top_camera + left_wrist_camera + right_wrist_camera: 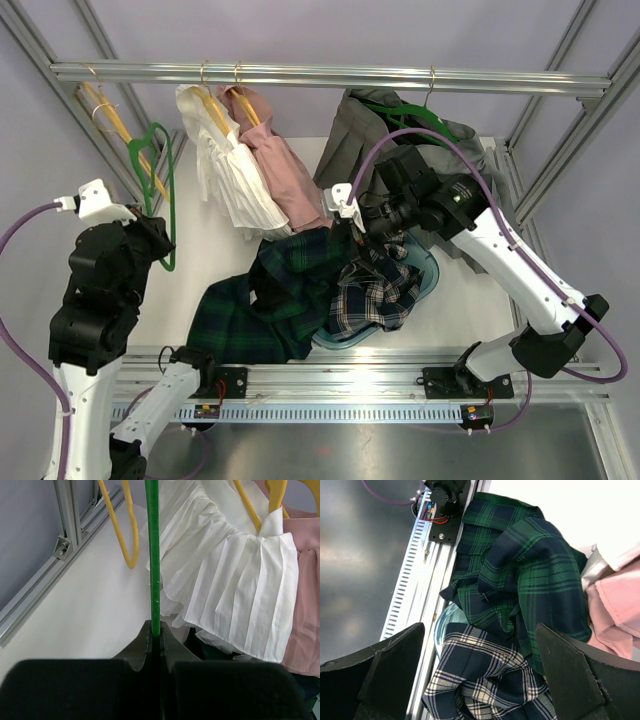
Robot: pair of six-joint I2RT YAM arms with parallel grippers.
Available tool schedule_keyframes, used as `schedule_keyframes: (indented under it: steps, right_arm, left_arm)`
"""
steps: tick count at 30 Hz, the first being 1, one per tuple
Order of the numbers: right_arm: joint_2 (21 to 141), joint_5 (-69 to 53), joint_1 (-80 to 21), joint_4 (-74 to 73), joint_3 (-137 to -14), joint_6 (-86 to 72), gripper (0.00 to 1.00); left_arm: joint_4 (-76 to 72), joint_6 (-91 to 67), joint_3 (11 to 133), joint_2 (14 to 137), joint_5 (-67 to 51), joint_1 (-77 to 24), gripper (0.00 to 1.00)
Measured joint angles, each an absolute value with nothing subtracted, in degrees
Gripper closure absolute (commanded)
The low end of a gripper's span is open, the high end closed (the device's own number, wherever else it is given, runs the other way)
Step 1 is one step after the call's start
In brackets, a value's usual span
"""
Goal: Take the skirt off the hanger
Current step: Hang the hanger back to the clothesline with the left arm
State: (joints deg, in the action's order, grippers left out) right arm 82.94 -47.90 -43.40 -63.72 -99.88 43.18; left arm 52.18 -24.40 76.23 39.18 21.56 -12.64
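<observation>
Aluminium rail point(320, 75) spans the far side above the white tabletop point(205, 255), carrying the hung things. At its left end hang two bare yellow plastic hangers point(103, 118). Just right of them, the left gripper point(155, 636) is clamped tight on the thin bar of a green plastic hanger point(163, 195), which carries no cloth in the top view; the bar runs straight up from between the closed jaws in the wrist view. Next along the rail, a white pleated skirt point(232, 175) and a pink skirt point(288, 172) hang side by side on yellow hangers, touching each other.

Below them, a dark green tartan skirt point(265, 300) lies crumpled at the near edge of the tabletop, off any hanger, part of it draping over the frame rail there. Touching its right side, a navy-and-white checked skirt point(375, 290) is heaped in a pale blue translucent bowl point(428, 275). The right gripper point(480, 625) hangs above both heaps, jaws spread wide and holding nothing. Behind it, a grey garment point(352, 140) hangs on a second green hanger point(412, 113) near the rail's right end.
</observation>
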Motion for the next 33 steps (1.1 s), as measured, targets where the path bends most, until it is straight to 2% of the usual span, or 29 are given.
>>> schedule_keyframes:
  steps: [5,10,15,20,25,30,33]
  right_arm:
    - [82.9,-50.3,-41.6,-63.7,-101.2,43.4,0.01]
    - [82.9,-54.8,-40.7,-65.2,-105.7,47.4,0.0]
    - [85.3,-58.2,-40.6,-67.6,-117.3,49.3,0.01]
    - [90.1,-59.7,-40.6,-68.2,-129.9,47.5,0.01]
    - [94.4,-59.6,-40.6,-61.9,-138.8,36.9,0.01]
    - [95.0,-59.6,-40.6,-45.5,-138.2,17.5,0.01]
    - [95.8,-59.5,-40.7,-36.4,-136.7,6.3,0.01]
  left_arm:
    - [51.9,-22.5,75.6,38.3,17.0,-12.6,1.0]
    - [55.0,-19.3,75.7,31.0,12.0,-12.6,1.0]
    - [61.1,-15.8,82.1,23.4,7.1,-12.6,1.0]
    - [65.0,-10.2,89.1,21.5,-2.3,-12.6,1.0]
    - [64.8,-4.5,87.2,21.7,-19.4,-11.0,1.0]
    - [62.2,0.1,79.8,24.9,-38.8,-1.1,1.0]
    - [58.7,0.6,76.7,27.3,-45.7,1.8,1.0]
